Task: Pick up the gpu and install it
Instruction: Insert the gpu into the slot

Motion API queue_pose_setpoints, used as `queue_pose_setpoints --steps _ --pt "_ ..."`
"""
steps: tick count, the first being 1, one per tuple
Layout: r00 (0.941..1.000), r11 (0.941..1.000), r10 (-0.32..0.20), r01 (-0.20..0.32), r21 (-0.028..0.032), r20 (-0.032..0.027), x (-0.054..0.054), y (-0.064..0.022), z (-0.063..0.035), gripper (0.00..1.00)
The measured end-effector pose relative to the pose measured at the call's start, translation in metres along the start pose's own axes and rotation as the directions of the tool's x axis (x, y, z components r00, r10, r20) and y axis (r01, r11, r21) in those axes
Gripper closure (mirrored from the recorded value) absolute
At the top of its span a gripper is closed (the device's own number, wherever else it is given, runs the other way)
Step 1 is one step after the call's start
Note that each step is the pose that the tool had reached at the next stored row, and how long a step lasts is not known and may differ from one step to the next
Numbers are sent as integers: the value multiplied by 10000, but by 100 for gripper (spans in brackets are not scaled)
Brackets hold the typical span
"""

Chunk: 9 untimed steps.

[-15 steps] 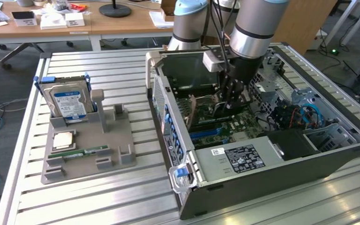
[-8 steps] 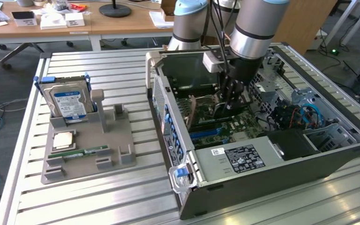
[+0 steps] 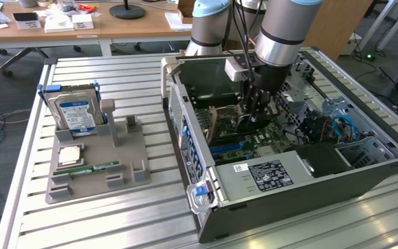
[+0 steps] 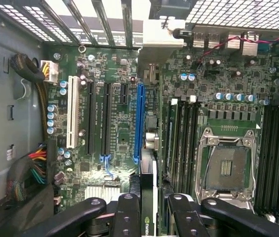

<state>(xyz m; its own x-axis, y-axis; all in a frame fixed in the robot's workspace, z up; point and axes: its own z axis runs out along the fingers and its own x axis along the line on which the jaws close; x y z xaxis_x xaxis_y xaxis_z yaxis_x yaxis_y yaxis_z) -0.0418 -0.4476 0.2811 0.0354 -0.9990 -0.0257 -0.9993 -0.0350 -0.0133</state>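
Note:
My gripper (image 3: 254, 115) hangs inside the open computer case (image 3: 323, 181), low over the motherboard (image 3: 268, 139). It is shut on the gpu (image 4: 149, 197), a thin dark card seen edge-on between the black fingers (image 4: 128, 217). The card's pale metal bracket (image 4: 161, 39) reaches the slotted rear wall of the case. The card runs alongside the long blue slot (image 4: 140, 123), just beside it. Whether its edge touches the slot is hidden. In the exterior view the gpu (image 3: 225, 120) shows as a tilted board under the wrist.
A grey fixture (image 3: 126, 155) on the exterior view's left holds a silver hard drive (image 3: 76, 115), a CPU (image 3: 70, 155) and a green RAM stick (image 3: 95, 168). Around the gripper are the CPU socket (image 4: 226, 165), black slots (image 4: 104, 116), cable bundles (image 4: 30, 173) and the power supply (image 3: 268, 175).

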Motion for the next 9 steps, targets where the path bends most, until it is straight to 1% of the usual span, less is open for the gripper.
queue_pose_setpoints --steps 9 --pt "10000 10000 14 -14 1 0 3 27 2 74"
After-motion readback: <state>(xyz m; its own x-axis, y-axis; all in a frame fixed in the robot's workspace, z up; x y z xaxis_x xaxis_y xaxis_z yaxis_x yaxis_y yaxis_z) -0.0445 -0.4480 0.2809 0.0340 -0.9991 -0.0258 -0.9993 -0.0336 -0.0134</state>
